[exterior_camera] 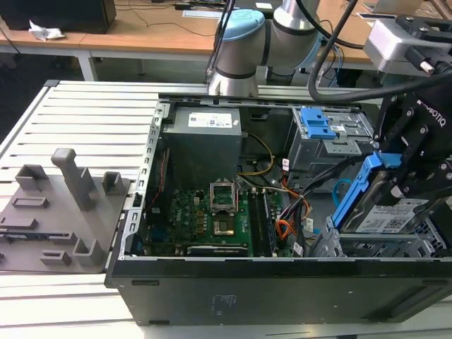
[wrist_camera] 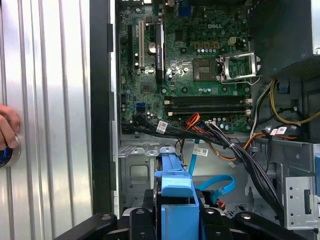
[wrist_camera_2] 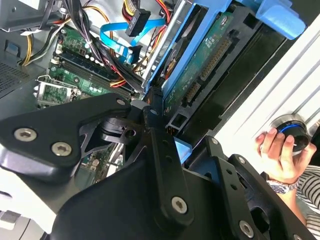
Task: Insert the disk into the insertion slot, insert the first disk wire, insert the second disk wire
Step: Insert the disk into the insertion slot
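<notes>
My gripper [exterior_camera: 404,185] is shut on the disk [exterior_camera: 385,212], a silver drive with a white-and-blue label in a bright blue frame. The disk hangs tilted, one end high, just above the insertion slot [exterior_camera: 367,247], a low perforated silver cage at the case's front corner on the exterior view's right. In the first wrist view the blue frame [wrist_camera: 175,200] sits between my black fingers [wrist_camera: 137,222]. The second wrist view shows the disk's green circuit side [wrist_camera_2: 200,65] and its connector edge. A loose blue flat cable [exterior_camera: 342,192] with a black plug [wrist_camera_2: 137,22] lies beside the cage.
The open computer case [exterior_camera: 268,282] holds a motherboard [exterior_camera: 205,215], a power supply [exterior_camera: 201,145] and a taller grey box with blue latches [exterior_camera: 328,134]. Bundled black and orange wires [wrist_camera: 225,140] cross near the cage. A person's hand [wrist_camera_2: 277,152] rests on a round button outside the case.
</notes>
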`<state>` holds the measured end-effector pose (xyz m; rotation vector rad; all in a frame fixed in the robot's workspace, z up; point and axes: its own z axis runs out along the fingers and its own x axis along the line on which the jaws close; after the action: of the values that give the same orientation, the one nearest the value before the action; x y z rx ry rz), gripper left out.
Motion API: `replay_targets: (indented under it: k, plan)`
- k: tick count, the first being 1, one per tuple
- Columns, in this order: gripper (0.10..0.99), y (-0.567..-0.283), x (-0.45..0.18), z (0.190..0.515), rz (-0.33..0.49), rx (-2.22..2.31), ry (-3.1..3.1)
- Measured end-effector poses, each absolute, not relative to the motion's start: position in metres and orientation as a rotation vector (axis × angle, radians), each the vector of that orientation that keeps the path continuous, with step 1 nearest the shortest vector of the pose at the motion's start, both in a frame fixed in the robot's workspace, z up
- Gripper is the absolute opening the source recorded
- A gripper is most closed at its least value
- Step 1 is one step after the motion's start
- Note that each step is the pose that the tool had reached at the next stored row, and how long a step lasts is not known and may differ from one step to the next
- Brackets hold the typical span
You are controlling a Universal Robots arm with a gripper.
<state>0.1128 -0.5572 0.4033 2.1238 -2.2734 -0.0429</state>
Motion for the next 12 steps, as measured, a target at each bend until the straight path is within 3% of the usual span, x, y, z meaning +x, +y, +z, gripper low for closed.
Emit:
replay_targets:
  k: [12]
  plan:
    - [0.365,-0.557,0.113,0.387,-0.043,2.124,-2.273]
